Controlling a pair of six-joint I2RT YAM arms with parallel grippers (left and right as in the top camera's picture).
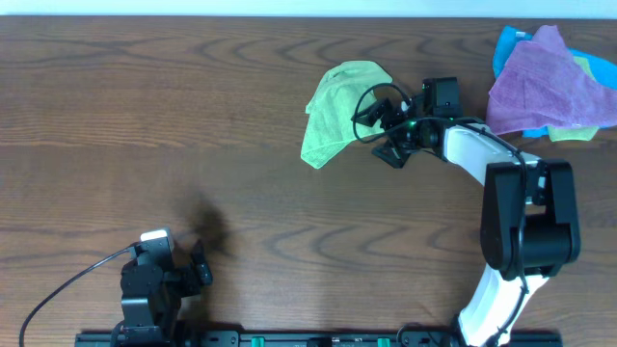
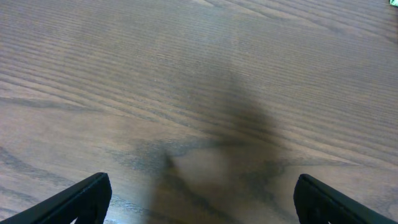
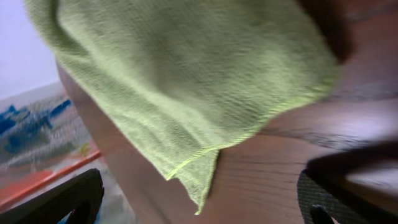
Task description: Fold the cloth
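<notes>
Found the cloth [image 1: 342, 111] on the far half of the worktop [image 1: 145, 116], a little right of centre. Lime green, bunched and rumpled, not laid flat; one end drawn to a point toward the near left. No fold made in it yet.

Noted the right arm [image 1: 511, 202] reaching from the near right edge toward the cloth's right side. Recorded the right jaws spread wide, gripping nothing. From overhead, placed them just beside the cloth's right edge, perhaps overlapping it; cannot tell whether touching, since cables and dark fittings crowd that spot.

Right wrist view: saw the cloth [image 3: 186, 74] filling the upper part, a stitched hem and one drooping corner low in the middle, bare wood under it. Marked the dark fingertips [image 3: 59, 202] at the two bottom corners, well apart, no fabric clamped between.

Located the left arm [image 1: 154, 284] at the near left edge, well apart from the cloth. Recorded the left jaws wide open as well, empty. Left wrist view: only wood grain and a soft shadow between the fingertips [image 2: 78, 202].

Logged a purple cloth [image 1: 545, 82] at the far right corner, heaped on a blue cloth [image 1: 506, 43].
</notes>
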